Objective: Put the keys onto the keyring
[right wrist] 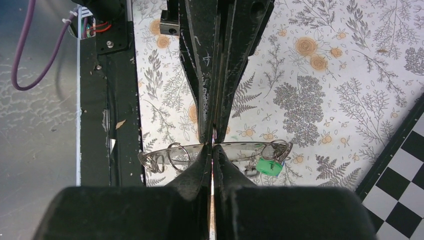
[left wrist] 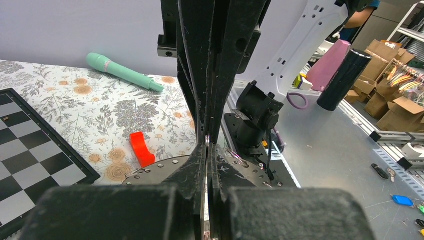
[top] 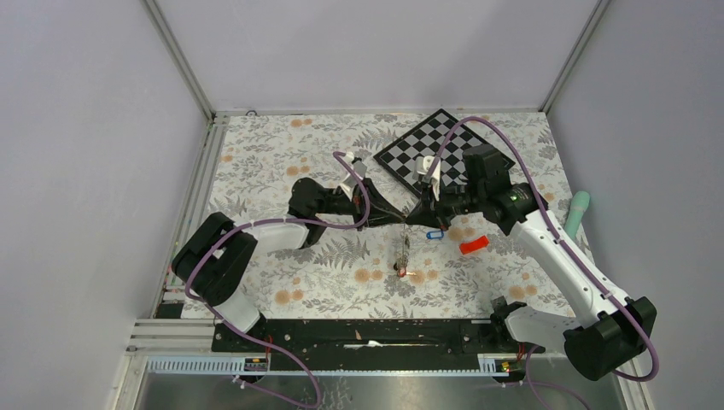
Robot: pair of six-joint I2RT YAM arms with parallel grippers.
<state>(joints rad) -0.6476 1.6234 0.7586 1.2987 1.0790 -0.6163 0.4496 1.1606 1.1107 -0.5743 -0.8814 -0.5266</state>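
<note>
two-sided pinch: left tool point(top: 394, 217), right tool point(top: 417, 217), keyring point(right wrist: 240, 146)

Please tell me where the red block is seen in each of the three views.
Top external: the red block lies right of centre on the floral cloth, below the chequered board.
Left wrist: the block lies low, left of centre, right of the board.
Right wrist: not in it.
Shared landmark: the chequered board, at the right wrist view's bottom right corner.
</note>
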